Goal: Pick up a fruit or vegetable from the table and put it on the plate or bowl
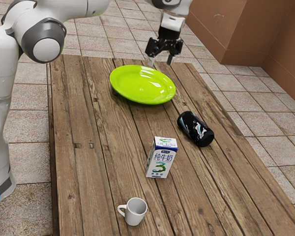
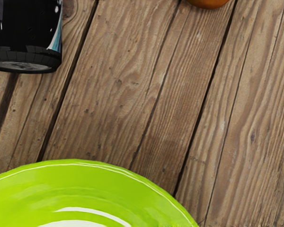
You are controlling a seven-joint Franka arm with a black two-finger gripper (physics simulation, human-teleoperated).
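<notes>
Fingers (image 1: 170, 59) spread wide, empty, over green plate (image 1: 137, 91) far rim, milk carton (image 1: 161, 157) reading "纯牛奶", large "3"

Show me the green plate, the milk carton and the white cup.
green plate (image 1: 142, 84), exterior view, bare middle of the dish
milk carton (image 1: 161, 160), exterior view, printed front face
white cup (image 1: 136, 216), exterior view, outer wall
</notes>
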